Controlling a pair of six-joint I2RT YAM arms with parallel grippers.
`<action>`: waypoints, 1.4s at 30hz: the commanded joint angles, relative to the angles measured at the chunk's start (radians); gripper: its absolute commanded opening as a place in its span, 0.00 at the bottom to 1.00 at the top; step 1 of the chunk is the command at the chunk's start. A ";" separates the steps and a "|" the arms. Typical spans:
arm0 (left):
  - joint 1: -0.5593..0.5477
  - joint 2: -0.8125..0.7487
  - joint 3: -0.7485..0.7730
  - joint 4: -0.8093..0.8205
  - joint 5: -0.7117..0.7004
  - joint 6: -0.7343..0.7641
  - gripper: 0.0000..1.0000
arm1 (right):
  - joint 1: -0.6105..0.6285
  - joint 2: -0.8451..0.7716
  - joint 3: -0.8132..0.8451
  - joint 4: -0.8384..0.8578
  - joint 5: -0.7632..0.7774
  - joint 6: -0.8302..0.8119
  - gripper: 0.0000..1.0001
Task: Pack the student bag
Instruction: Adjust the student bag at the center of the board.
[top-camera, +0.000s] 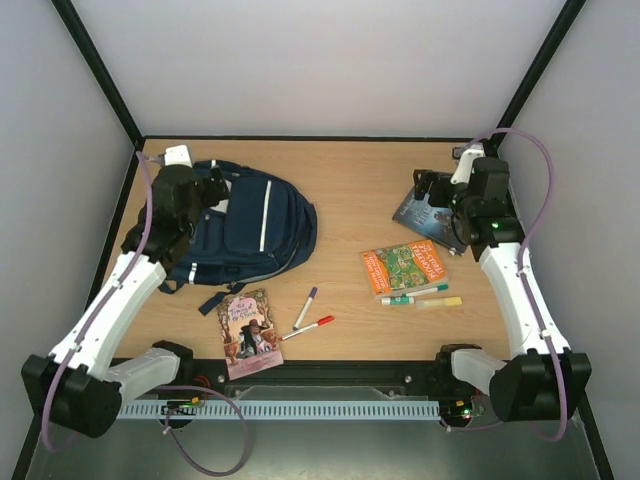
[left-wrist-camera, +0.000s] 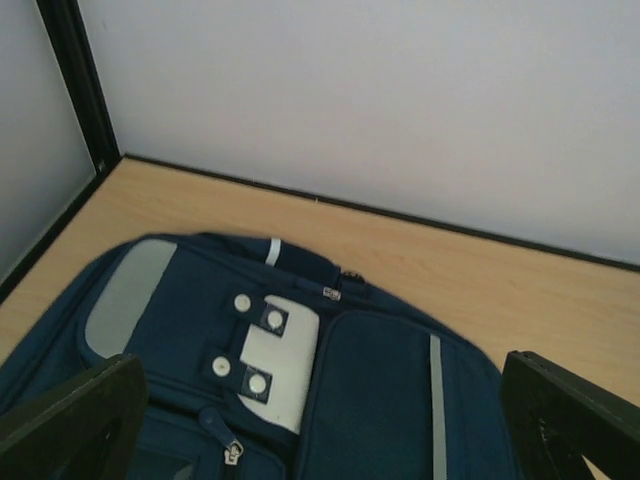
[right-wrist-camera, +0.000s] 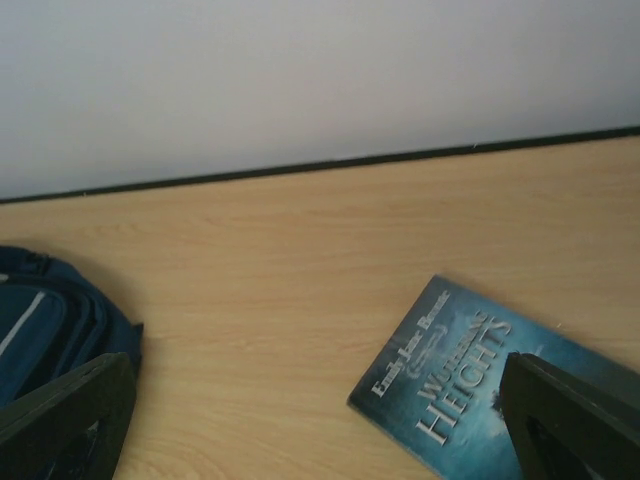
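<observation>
Presently, student bag (top-camera: 255, 225): lying flat in the far left part of the wooden table (top-camera: 350, 170), front pockets facing up, white stripe and grey patches showing, dark straps trailing toward the near edge.
Left gripper (top-camera: 212, 192): hovering over the bag's left end, close to the far left corner; fingers (left-wrist-camera: 70, 415) spread wide above the pocket with the white snap patch, gripping nothing.
Right gripper (top-camera: 432, 192): near the far right corner, above the Wuthering Heights paperback (top-camera: 425, 218); fingers (right-wrist-camera: 570, 420) spread wide, one over the paperback's cover in the wrist view, gripping nothing.
Wuthering Heights paperback: flat, dark blue cover up, close to the right edge, partly hidden by the right arm from above.
Orange-and-green book (top-camera: 403, 266): flat, cover up, right of centre, just nearer than the paperback; touching it or not, cannot tell.
Green-capped marker (top-camera: 420, 291) and yellow marker (top-camera: 440, 302): lying just beside the orange-and-green book's near edge.
Pink book (top-camera: 248, 330): cover up at the near edge, left of centre, just beside the bag's straps.
Purple-capped marker (top-camera: 306, 306) and red-capped marker (top-camera: 310, 327): mid-table, between the pink book and the orange-and-green book, lying near each other.
</observation>
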 joint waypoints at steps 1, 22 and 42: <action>0.052 0.068 -0.041 0.074 0.109 -0.029 0.99 | -0.011 0.028 -0.049 0.003 -0.118 -0.023 1.00; 0.347 0.214 -0.125 -0.047 0.170 -0.330 0.99 | -0.033 0.047 -0.301 0.014 -0.514 -0.198 1.00; 0.489 0.451 -0.175 0.048 0.121 -0.511 0.99 | 0.014 0.075 -0.302 -0.029 -0.595 -0.303 1.00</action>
